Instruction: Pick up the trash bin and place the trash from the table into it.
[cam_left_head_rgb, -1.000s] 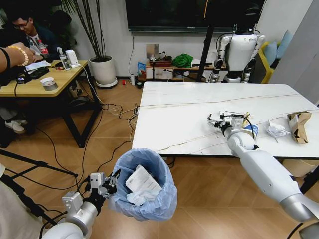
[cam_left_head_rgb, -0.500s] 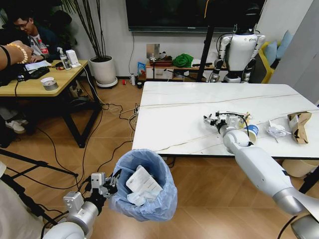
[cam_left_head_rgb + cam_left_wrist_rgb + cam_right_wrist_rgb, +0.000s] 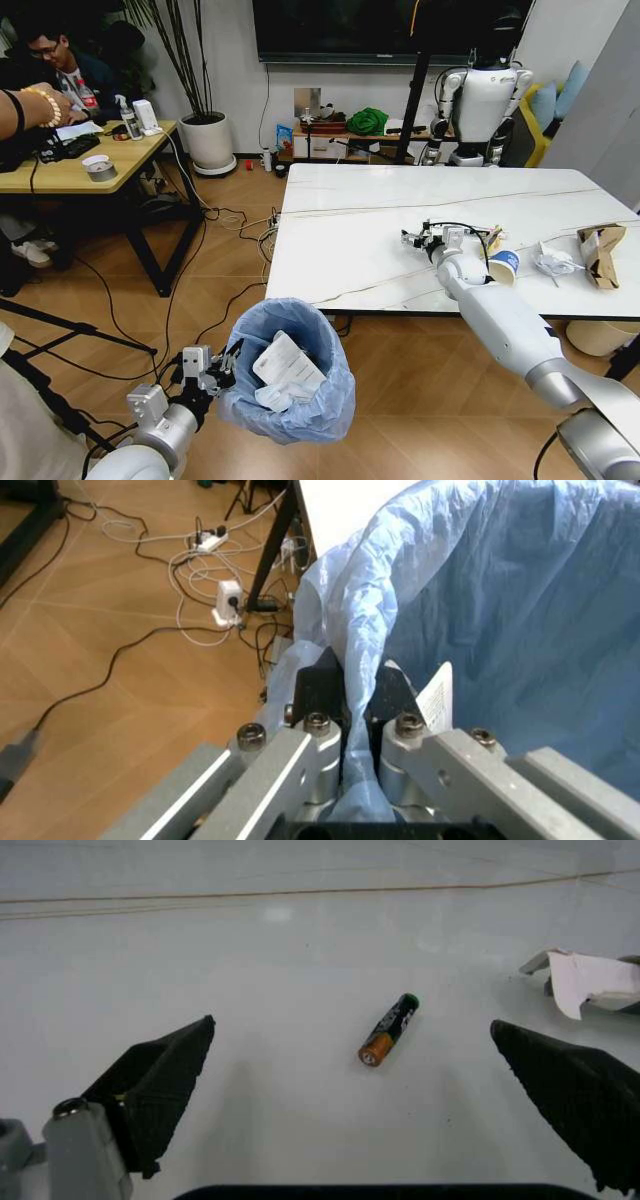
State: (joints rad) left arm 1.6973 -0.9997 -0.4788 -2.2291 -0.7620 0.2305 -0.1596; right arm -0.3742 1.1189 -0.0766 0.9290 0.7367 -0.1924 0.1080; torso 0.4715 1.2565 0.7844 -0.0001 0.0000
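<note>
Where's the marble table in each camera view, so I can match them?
Head view: the table spans centre and right, under the right gripper.
Left wrist view: its white corner, beyond the trash bin's bag.
Right wrist view: its surface under the open fingers, battery on it.
Shared landmark: its thin brown vein, head and right wrist.

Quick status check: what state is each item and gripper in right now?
Bin: held off the floor by its rim, papers inside.
Left gripper: shut on the bin's rim and bag.
Right gripper: open, above the battery.
Battery: lying flat on the table, untouched.
Cup: tipped on its side on the table.
Brown bag: crumpled, near the table's right edge.
</note>
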